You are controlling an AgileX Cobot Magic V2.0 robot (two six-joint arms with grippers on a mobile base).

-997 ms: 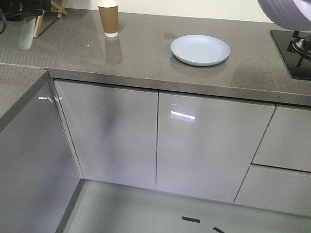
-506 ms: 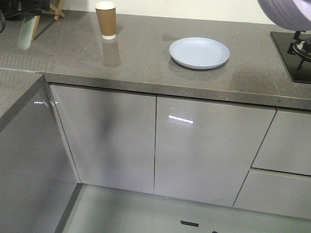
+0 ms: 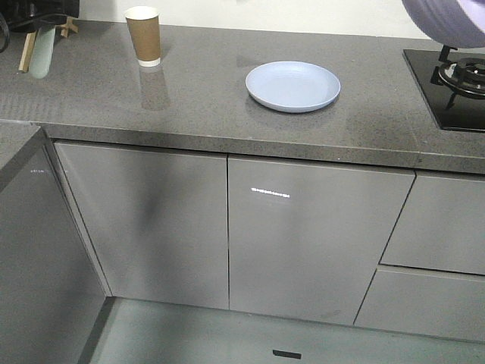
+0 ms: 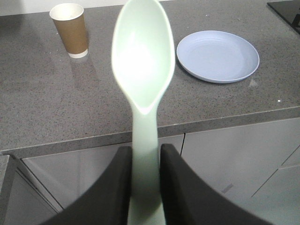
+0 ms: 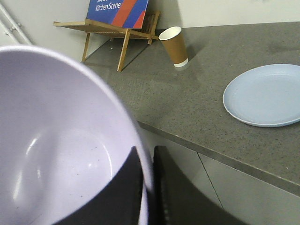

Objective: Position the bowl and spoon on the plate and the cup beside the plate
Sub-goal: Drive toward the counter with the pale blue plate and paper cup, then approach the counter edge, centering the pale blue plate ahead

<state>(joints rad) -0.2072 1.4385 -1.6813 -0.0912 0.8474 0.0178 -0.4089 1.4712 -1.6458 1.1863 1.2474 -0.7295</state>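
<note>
**Off the desk's front edge: spoon in my left pincer, bowl in my right pincer**

Out in front of the desk, both my arms are held up off its surface, wrists looking in over the front edge. My left pincer is closed narrowly on the spoon's flat handle, one dark finger on each side. The scoop stands straight up with its hollow facing the camera. My right pincer pinches the bowl's rim, one finger inside the wall and one outside, and the bowl tips its glossy inside toward the lens.

The plate lies flat on the desk, about midway between front and back edges and toward the right end. From my left wrist it sits beyond and right of the scoop. From my right wrist it is well off to the right of the bowl. The cup stands upright near the back edge toward the left end, well apart from the plate.

The front view catches only the bowl's underside in its top right corner. It also shows a gas hob at the desk's right end and the grey cabinet doors below. Only my right wrist view shows a wooden stand with a blue and red sign behind the cup.
</note>
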